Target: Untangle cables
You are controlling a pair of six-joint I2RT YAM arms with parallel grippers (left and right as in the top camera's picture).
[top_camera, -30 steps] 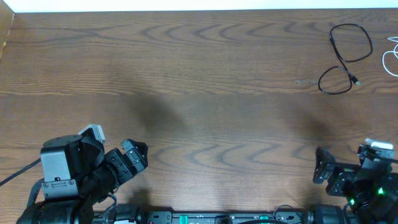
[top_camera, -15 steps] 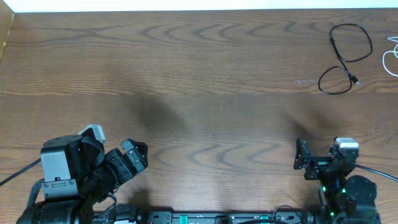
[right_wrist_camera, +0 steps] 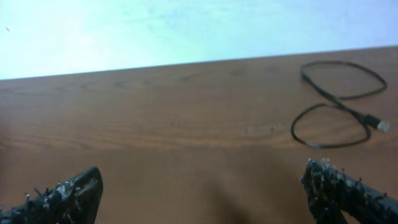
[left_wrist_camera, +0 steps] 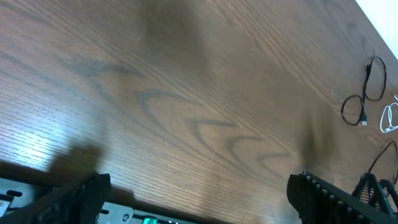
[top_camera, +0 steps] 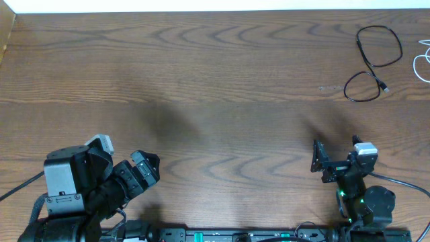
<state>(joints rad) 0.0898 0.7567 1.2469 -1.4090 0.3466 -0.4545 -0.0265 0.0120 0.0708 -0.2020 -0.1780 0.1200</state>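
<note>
The black cable [top_camera: 369, 65] lies in two loose loops at the far right of the table. It also shows in the right wrist view [right_wrist_camera: 334, 99] and the left wrist view [left_wrist_camera: 364, 96]. The white cable [top_camera: 422, 64] lies apart from it at the right edge, mostly cut off; it also shows in the left wrist view [left_wrist_camera: 388, 115]. My left gripper [top_camera: 144, 168] is open and empty at the front left, jaws wide in its wrist view [left_wrist_camera: 199, 199]. My right gripper [top_camera: 332, 163] is open and empty near the front right, well short of the cables, jaws wide in its wrist view [right_wrist_camera: 205, 196].
The wooden table [top_camera: 215, 87] ends at a white strip along the far edge. A faint pale mark [top_camera: 329, 88] sits left of the black cable. The arm bases and a rail run along the front edge.
My right arm has swung from the front right corner to the left and a little forward. The left arm and both cables have not moved.
</note>
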